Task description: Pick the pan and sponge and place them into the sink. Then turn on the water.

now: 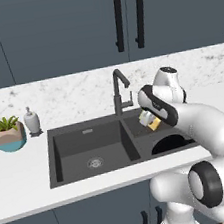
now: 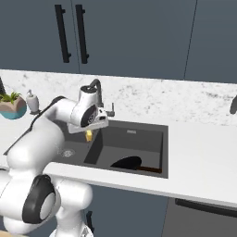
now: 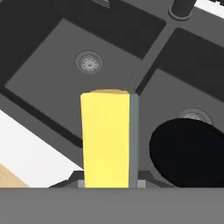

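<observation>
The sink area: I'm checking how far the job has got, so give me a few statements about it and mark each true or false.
1. The pan already lies in one basin of the sink. True.
2. The sponge rests on the counter beside the plant pot. False: the gripper holds it above the sink, jaws shut on it.
3. Water runs from the faucet. False: no stream is visible.
4. The basin without the pan has nothing lying in it. True: its drain shows on a bare floor.
5. A soap dispenser stands beside the plant pot. True.
</observation>
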{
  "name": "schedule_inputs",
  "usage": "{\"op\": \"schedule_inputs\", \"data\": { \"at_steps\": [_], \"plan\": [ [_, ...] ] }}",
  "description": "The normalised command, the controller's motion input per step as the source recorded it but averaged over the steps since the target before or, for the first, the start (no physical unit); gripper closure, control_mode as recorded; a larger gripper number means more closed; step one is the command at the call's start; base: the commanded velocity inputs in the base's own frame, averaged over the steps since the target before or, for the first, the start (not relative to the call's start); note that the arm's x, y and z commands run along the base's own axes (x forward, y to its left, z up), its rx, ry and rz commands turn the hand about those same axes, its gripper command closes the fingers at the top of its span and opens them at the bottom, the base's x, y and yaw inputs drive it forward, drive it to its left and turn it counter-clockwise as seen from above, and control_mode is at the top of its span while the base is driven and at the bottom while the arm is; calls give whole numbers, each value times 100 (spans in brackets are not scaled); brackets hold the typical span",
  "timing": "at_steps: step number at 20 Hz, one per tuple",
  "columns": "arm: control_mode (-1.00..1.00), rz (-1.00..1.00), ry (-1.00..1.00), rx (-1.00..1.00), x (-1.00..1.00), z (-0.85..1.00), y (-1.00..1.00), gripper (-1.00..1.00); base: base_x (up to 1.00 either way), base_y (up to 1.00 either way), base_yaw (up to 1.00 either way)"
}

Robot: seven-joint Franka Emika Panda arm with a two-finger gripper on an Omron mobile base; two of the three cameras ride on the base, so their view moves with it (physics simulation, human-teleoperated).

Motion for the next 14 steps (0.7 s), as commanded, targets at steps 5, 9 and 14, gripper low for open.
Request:
{"op": "schedule_inputs", "data": {
  "at_steps": [5, 9, 14],
  "plan": [
    [-100, 0, 0, 2, 40, -9, -100, 100, 0, 0, 0],
    [-100, 0, 0, 0, 43, -21, -77, 100, 0, 0, 0],
    [-100, 0, 0, -1, 35, -55, -26, 100, 0, 0, 0]
  ]
}}
